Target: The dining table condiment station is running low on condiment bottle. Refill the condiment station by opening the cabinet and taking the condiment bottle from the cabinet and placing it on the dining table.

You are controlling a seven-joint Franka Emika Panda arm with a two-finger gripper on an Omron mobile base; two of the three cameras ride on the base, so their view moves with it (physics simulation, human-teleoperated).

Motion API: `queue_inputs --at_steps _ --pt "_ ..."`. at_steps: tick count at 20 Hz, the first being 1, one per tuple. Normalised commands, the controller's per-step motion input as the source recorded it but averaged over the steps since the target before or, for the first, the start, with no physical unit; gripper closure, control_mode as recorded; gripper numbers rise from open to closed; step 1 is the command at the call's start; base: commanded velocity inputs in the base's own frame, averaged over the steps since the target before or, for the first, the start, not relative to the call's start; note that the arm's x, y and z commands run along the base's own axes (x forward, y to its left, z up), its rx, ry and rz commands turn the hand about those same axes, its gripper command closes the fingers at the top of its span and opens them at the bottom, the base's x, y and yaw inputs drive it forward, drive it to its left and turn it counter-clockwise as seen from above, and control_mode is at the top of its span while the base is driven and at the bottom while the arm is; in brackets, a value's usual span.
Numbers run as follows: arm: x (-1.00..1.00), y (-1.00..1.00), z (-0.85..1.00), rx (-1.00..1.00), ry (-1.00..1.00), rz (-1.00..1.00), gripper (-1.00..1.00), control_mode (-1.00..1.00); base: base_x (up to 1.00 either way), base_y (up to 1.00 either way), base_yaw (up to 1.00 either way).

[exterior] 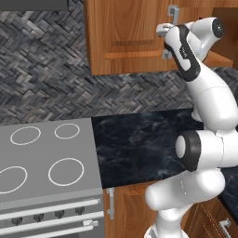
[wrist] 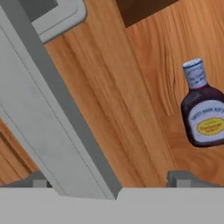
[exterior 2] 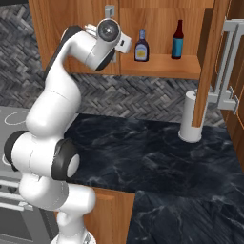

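Observation:
The cabinet [exterior 2: 71,19] hangs on the wall with its right door [exterior 2: 209,57] swung open and its left door [exterior: 125,37] closed. On its wooden shelf [exterior 2: 162,66] stands the condiment bottle [exterior 2: 141,46] [wrist: 203,105], dark sauce with a white cap and a yellow label. My gripper [exterior: 163,32] [wrist: 111,181] is raised to the left door's silver bar handle [wrist: 48,100]. It is open, and the bar runs between the two fingertips [wrist: 183,179]. Nothing is held. The dining table is out of view.
A second bottle [exterior 2: 177,40] with a blue label and red cap stands right of the sauce bottle. A white cylinder [exterior 2: 190,116] stands on the black marble counter [exterior 2: 143,147] under the open door. The grey stove top [exterior: 46,158] lies to the left.

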Motion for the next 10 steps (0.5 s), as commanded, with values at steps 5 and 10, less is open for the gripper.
queue_inputs --at_steps 5,10 --pt "0.54 -0.02 -0.06 0.0 0.0 0.0 1.0 -1.0 0.0 0.0 0.0" --pt "0.41 0.0 -0.21 0.0 -0.03 0.0 1.0 -1.0 0.0 0.0 0.0"
